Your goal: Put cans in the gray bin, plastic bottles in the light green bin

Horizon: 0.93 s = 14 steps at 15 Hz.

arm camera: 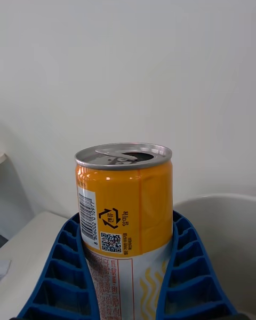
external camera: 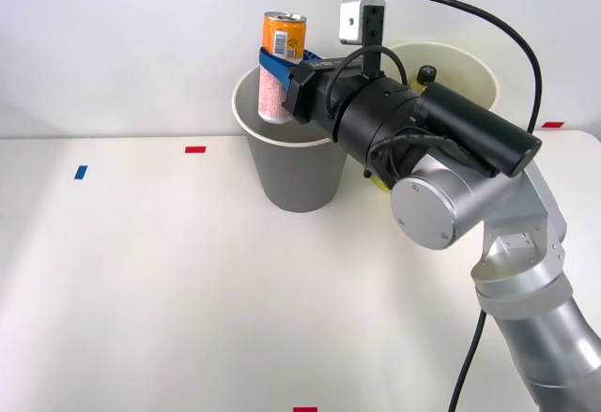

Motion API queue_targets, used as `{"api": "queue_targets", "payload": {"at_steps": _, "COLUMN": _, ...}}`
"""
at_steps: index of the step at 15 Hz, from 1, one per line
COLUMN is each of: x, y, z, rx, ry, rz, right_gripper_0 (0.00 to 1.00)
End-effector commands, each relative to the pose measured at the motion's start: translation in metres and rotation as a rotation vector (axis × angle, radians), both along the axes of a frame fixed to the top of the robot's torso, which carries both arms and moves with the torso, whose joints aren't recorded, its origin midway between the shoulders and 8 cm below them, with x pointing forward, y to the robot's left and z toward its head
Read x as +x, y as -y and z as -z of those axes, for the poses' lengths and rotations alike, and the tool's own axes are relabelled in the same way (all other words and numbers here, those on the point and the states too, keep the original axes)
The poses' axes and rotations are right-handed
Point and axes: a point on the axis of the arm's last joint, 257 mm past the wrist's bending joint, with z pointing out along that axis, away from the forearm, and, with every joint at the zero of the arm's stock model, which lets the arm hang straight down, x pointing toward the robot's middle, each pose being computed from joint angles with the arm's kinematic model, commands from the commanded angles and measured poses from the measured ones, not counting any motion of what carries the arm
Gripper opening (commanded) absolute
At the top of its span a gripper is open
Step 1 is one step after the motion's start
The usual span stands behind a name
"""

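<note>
Right gripper [external camera: 280, 67] clamped on upright can [external camera: 281, 63]; can held over gray bin [external camera: 296, 182] mouth.

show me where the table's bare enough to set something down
Bare: the broad table in front of the gray bin, between the blue tape and the arm. Crowded: at the bins, where the end effector holds the can.

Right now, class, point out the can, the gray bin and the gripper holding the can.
can [arm camera: 125, 202]: right wrist view, orange band.
gray bin [external camera: 296, 173]: front view, outer wall.
right gripper [external camera: 279, 67]: front view, between blue fingers.
</note>
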Motion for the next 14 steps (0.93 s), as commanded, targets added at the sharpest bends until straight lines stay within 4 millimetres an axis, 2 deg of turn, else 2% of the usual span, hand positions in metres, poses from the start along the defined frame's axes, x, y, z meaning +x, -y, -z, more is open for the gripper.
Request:
{"api": "queue_targets", "payload": {"at_steps": 1, "x": 0.038, "y": 0.017, "z": -0.014, "rx": -0.042, "ry": 0.061, "rz": 0.072, "right_gripper_0": 0.15}}
{"api": "queue_targets", "payload": {"at_steps": 4, "x": 0.052, "y": 0.032, "z": -0.007, "rx": -0.161, "ry": 0.110, "rz": 0.137, "right_gripper_0": 0.15}}
{"api": "queue_targets", "payload": {"at_steps": 7, "x": 0.056, "y": 0.024, "z": 0.017, "rx": -0.213, "ry": 0.091, "rz": 0.142, "right_gripper_0": 0.15}}
{"api": "queue_targets", "payload": {"at_steps": 9, "x": 0.060, "y": 0.017, "z": 0.026, "rx": -0.200, "ry": 0.083, "rz": 0.142, "right_gripper_0": 0.15}}
{"api": "queue_targets", "payload": {"at_steps": 13, "x": 0.064, "y": 0.015, "z": 0.027, "rx": -0.165, "ry": 0.090, "rz": 0.141, "right_gripper_0": 0.15}}
{"api": "queue_targets", "payload": {"at_steps": 14, "x": 0.064, "y": 0.015, "z": 0.026, "rx": -0.160, "ry": 0.092, "rz": 0.140, "right_gripper_0": 0.33}}
